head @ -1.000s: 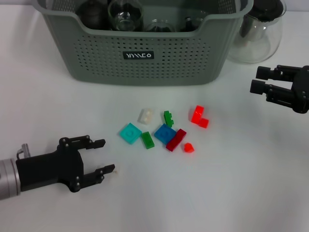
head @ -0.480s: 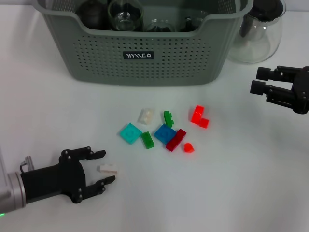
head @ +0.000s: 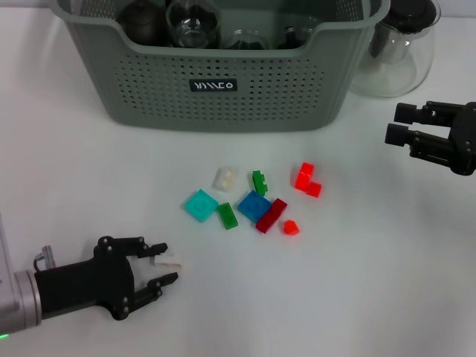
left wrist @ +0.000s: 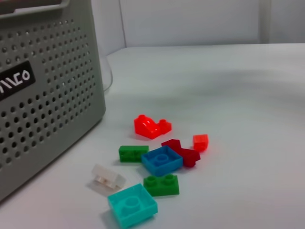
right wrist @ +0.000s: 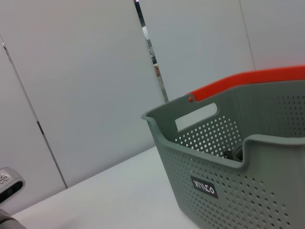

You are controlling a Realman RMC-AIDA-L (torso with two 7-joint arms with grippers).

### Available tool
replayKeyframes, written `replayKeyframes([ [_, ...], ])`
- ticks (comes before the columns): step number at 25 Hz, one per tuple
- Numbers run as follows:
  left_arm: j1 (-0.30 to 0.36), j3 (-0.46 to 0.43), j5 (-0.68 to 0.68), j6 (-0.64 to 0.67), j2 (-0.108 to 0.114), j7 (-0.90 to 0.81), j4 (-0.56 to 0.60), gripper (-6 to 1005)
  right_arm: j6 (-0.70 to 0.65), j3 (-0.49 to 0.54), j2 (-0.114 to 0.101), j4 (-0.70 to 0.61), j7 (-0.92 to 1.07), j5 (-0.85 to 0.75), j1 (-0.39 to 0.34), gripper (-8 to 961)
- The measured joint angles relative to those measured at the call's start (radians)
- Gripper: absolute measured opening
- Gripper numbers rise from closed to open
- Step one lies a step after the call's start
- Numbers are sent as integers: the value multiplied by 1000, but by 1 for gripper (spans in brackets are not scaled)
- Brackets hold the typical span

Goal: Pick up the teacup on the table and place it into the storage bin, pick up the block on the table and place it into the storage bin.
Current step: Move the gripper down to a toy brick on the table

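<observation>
Though unseen from wrist, block [head: 166, 259] between jaws.

Ahead of the left gripper [head: 158, 264] jaws — bare table [head: 357, 297], then the scattered blocks [head: 256, 201]; beyond them the storage bin [head: 223, 74] wall — glass pitcher [head: 398, 52] beside it.

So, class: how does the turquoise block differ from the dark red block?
The turquoise block is a flat square with one stud; the dark red block is long and narrow. The turquoise block lies right beside a green one; the dark red one touches the blue block. Both rest on the table.
</observation>
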Motion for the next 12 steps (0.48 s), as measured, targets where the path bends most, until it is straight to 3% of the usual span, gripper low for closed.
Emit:
replayKeyframes([
  [2,3,0,1,4,0,0,0,453,-2,0,1,0,0,0,0,488],
  [12,3,1,-1,1,-1,3,-5,445,-6,0,2,2,0,0,-1,488],
])
